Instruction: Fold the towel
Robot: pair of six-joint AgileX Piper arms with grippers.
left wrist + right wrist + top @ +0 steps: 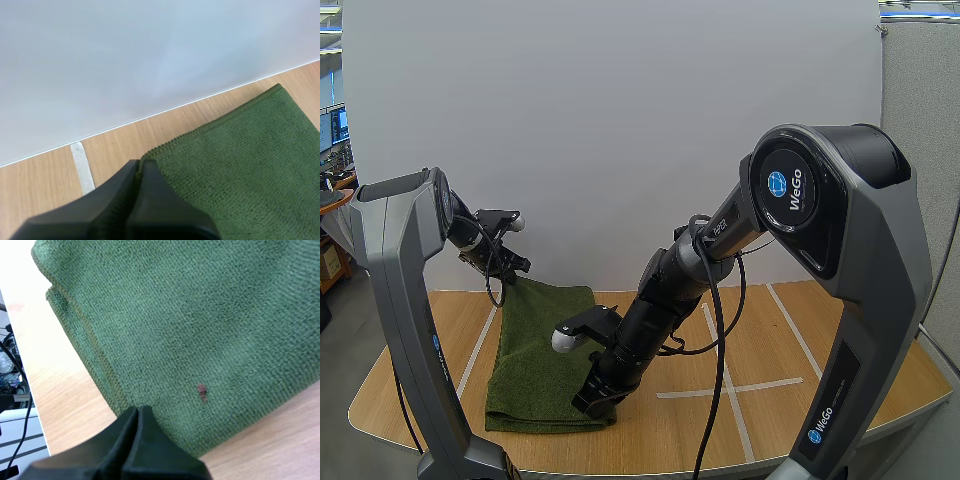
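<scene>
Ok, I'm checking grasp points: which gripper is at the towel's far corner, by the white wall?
The left gripper; the right gripper is at the near edge of the towel instead.

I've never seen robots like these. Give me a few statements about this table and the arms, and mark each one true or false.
1. The towel is green. True.
2. It covers the whole table. False: it lies on the table's left part; the right part shows wood and tape lines.
3. The left gripper is at a far corner of the towel. True.
4. The right gripper hangs high, far from the towel. False: it is down at the towel's near edge.
5. The towel bears a small dark spot. True.
</scene>
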